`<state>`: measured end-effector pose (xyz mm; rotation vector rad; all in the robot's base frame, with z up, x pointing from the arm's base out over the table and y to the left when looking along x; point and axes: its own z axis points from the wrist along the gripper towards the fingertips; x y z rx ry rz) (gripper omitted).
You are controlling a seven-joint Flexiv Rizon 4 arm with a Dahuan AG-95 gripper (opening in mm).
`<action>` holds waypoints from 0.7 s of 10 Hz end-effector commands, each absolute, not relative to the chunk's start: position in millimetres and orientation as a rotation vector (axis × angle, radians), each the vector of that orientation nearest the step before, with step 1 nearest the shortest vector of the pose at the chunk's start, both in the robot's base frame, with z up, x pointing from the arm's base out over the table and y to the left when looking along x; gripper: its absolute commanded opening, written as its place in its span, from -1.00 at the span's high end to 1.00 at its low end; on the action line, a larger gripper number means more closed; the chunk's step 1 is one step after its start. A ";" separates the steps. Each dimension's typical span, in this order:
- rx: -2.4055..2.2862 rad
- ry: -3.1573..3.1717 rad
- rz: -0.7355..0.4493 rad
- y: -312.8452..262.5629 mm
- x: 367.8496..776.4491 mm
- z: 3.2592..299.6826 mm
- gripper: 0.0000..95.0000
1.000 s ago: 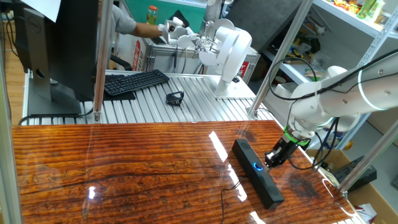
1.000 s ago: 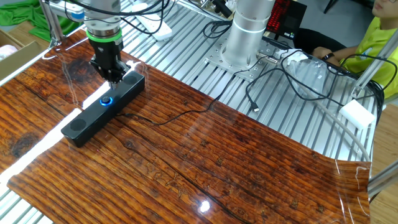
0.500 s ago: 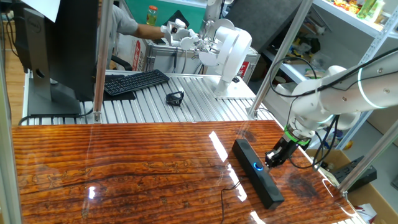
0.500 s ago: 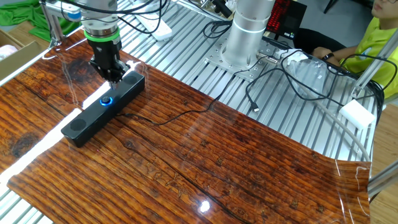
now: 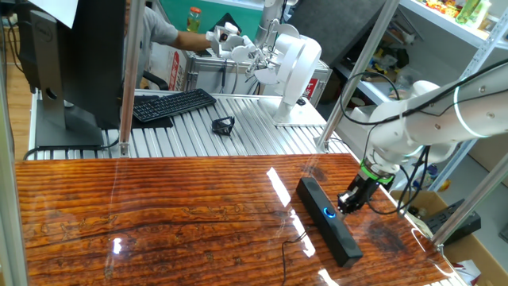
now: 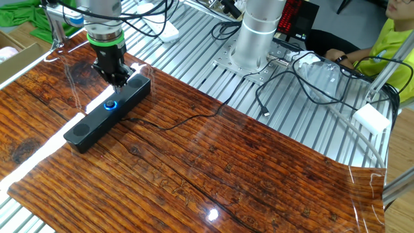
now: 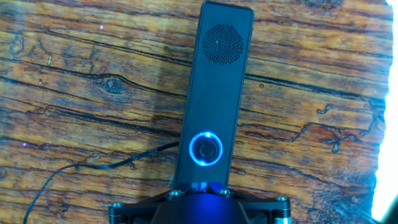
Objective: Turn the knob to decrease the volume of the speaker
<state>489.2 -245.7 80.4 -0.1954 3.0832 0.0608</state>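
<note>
Hand view: my gripper (image 5: 347, 207), fingers pressed together and holding nothing, hangs just beside the blue-ringed knob (image 7: 206, 149) midway along the speaker (image 7: 214, 87); I should spread, centre, then twist.

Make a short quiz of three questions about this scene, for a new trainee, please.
1. True or false: the robot's hand is closed around the small round black knob with the blue glowing ring.
2. Choose one. The long slim black bar speaker lies on: A) the brown wooden table top; B) a grooved metal plate; C) a black keyboard.
3. Fill in the missing word: the fingers of the hand are ____ (open or shut).

Key:
1. False. The knob is free and fully visible in the hand view.
2. A.
3. Shut, with nothing between them.
</note>
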 end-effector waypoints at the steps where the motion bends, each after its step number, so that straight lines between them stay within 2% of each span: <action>1: -0.180 3.087 0.066 -244.8 489.1 80.3 1.00; 7: -0.188 3.084 0.070 -244.8 489.1 80.3 1.00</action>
